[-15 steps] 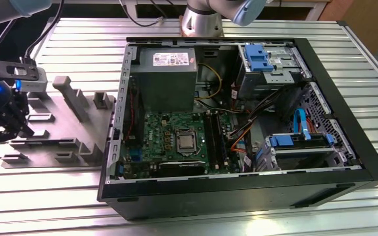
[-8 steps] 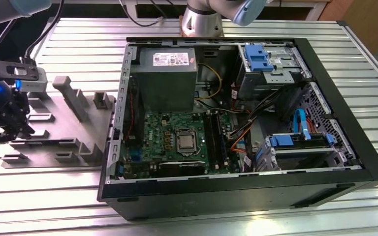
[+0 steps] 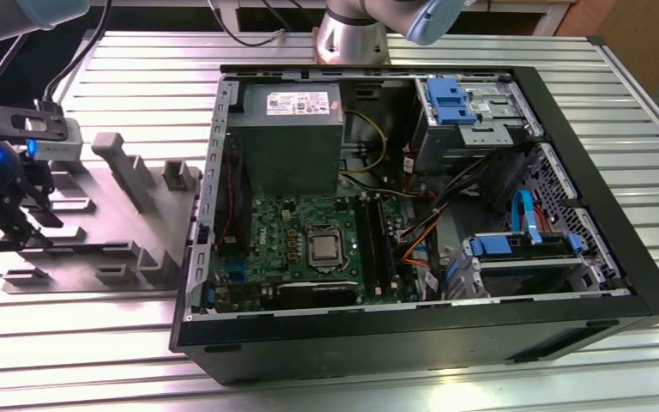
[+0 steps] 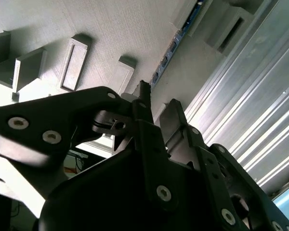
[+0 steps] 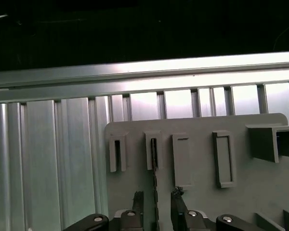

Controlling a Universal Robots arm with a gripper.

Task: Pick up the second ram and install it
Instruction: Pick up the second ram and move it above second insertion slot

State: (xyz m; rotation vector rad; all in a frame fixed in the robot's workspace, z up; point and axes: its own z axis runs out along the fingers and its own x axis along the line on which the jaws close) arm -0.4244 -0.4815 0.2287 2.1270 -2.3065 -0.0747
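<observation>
From where I stand, the claw [image 3: 3, 219] hangs at the exterior view's left above the grey plastic fixture [image 3: 135, 249], whose upright blocks [image 3: 117, 159] rise between it and the open computer case [image 3: 650, 292]. In the first wrist view the second ram [image 5: 154, 154] stands on edge in a narrow fixture slot, and the fingers [image 5: 137, 202] are spread either side of it, with gaps showing. The case holds the green board [image 3: 306, 232] and the grey power-supply box [image 3: 289, 142].

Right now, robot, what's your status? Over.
Gripper open, astride the second ram. Ram on edge in the grey fixture, not lifted. Nothing seen blocking it.
</observation>
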